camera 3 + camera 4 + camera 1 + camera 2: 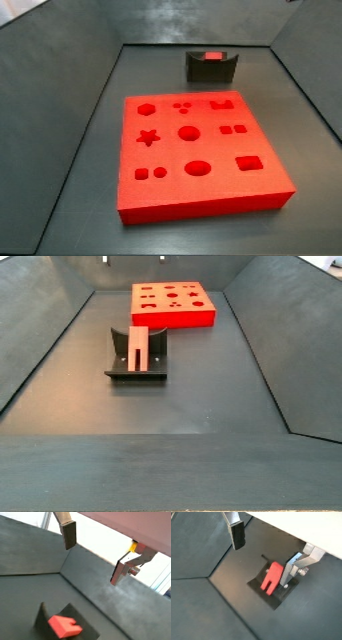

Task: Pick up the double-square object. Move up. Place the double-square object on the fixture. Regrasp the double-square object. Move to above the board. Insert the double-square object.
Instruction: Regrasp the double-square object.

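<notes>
The small flat red-pink double-square object [139, 346] rests on the dark grey notched fixture [118, 360], near the thick red holed board [198, 150] — the gripper [264, 549] hangs above the fixture, jaws apart and empty.

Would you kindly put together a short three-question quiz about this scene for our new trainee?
1. True or false: the double-square object lies inside one of the holes of the board.
2. What is the gripper holding? A) the double-square object B) nothing C) the fixture
3. Fill in: the double-square object rests on the ____.

Key:
1. False. It sits on the fixture, apart from the board.
2. B. In both wrist views the fingers stand spread above the floor with nothing between them.
3. Fixture.
</notes>
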